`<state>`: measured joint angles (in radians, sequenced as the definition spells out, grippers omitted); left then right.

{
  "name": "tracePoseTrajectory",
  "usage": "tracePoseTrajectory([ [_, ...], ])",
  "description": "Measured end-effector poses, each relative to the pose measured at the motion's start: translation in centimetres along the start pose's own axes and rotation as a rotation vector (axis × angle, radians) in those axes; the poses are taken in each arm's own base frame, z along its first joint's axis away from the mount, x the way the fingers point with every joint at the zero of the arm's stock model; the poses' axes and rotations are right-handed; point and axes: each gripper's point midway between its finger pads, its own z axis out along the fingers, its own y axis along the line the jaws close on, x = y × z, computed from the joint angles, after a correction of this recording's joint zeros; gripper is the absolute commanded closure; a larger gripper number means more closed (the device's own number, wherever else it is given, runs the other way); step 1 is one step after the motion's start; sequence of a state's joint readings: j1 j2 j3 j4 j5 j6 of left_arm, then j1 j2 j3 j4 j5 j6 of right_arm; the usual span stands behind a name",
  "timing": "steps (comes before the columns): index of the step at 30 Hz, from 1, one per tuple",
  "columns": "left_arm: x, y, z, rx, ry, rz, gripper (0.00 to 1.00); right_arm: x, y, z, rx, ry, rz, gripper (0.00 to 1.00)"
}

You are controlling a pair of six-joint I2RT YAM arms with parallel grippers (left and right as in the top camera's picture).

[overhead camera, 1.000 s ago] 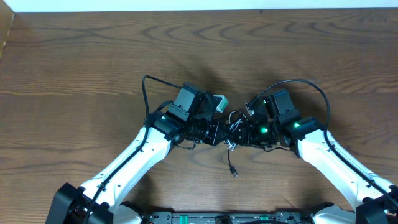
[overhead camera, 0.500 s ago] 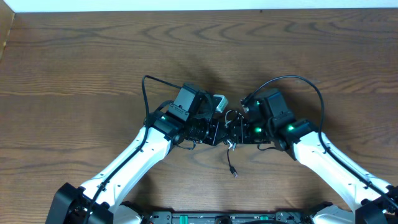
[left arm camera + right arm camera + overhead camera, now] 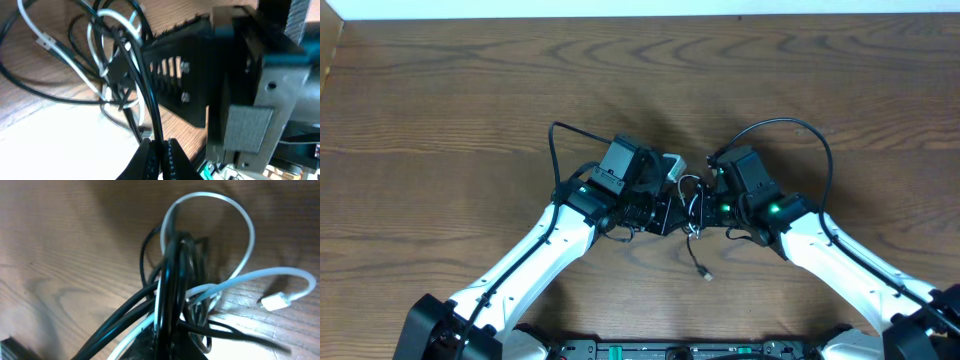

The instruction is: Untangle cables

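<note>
A tangle of thin black cords and one white cord (image 3: 692, 205) hangs between my two grippers at mid-table. A loose black cord end with a small plug (image 3: 706, 273) trails toward the front. My left gripper (image 3: 672, 212) is shut on a black cord (image 3: 150, 107), pinched between its fingertips (image 3: 159, 152). My right gripper (image 3: 708, 208) is shut on the bundle of black and white cords (image 3: 172, 287). A white loop (image 3: 220, 210) and a white plug (image 3: 274, 301) stick out of the bundle. The right arm's body (image 3: 240, 85) fills the left wrist view.
The wooden table (image 3: 440, 110) runs to a white wall edge at the back. Thick black arm cables arc over each wrist, left (image 3: 556, 150) and right (image 3: 810, 135). A white-green block (image 3: 672, 165) sits on the left wrist.
My right gripper has moved slightly toward the back and turned. The loose plug end has shifted slightly right. The left arm has held still.
</note>
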<state>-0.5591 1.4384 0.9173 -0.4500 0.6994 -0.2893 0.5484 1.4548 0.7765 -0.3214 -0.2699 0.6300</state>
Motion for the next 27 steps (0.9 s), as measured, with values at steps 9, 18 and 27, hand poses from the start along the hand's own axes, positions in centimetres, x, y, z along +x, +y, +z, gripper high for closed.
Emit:
tracePoseTrajectory([
  [9,2.6,5.9,-1.1,-0.330,0.059,-0.092,0.93,0.4,-1.6,-0.2,0.050,0.023,0.032,0.99],
  [18,2.6,10.4,-3.6,-0.539,0.029,-0.157,0.93,-4.0,-9.2,-5.9,0.147,-0.122,0.216,0.99],
  [27,1.0,12.0,-7.6,-0.599,-0.095,-0.188,0.92,-4.2,-18.3,-10.7,0.401,-0.209,0.381,0.99],
])
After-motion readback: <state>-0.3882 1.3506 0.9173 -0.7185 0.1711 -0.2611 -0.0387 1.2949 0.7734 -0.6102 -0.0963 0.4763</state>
